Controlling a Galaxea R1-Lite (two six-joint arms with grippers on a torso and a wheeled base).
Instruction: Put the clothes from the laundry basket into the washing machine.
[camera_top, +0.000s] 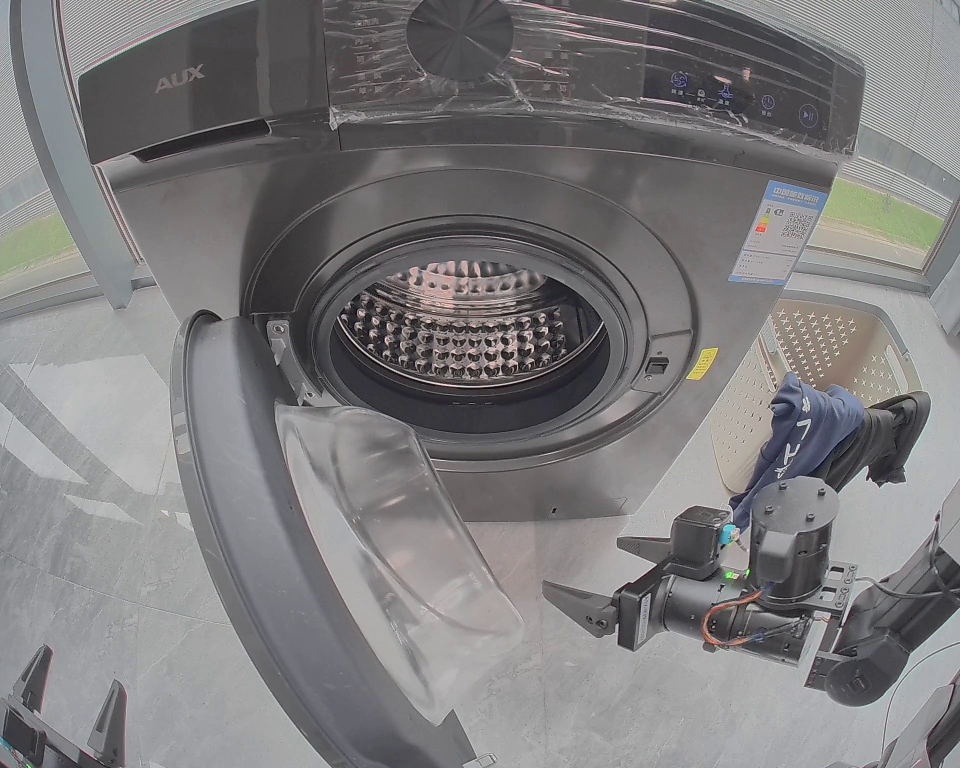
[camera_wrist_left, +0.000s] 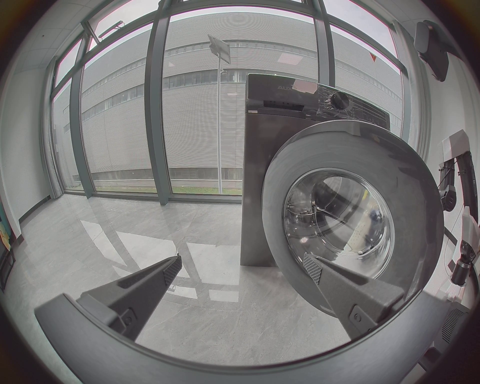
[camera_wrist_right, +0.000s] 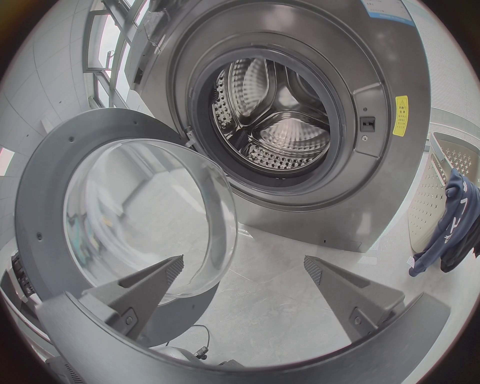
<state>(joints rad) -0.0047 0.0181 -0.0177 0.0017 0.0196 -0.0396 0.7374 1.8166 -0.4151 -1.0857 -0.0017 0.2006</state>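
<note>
The grey washing machine (camera_top: 230, 215) fills the middle of the head view, its drum (camera_top: 465, 325) bare inside. Its door (camera_top: 225, 500) hangs swung open to the left, glass bowl facing out. A beige laundry basket (camera_top: 850, 350) stands to the machine's right, with a blue garment (camera_top: 805, 435) and a black garment (camera_top: 890, 430) draped over its near rim. My right gripper (camera_top: 595, 575) is open and holds nothing; it hovers low in front of the machine, left of the basket. My left gripper (camera_top: 65, 690) is open at the lower left corner, outside the door (camera_wrist_left: 350, 150).
Grey tiled floor (camera_top: 90, 520) spreads around the machine, with free room to the left and in front. The open door juts into the space before the drum (camera_wrist_right: 272, 117). Glass walls with dark pillars (camera_top: 65, 170) stand behind. The basket (camera_wrist_right: 435, 190) sits close against the machine's right side.
</note>
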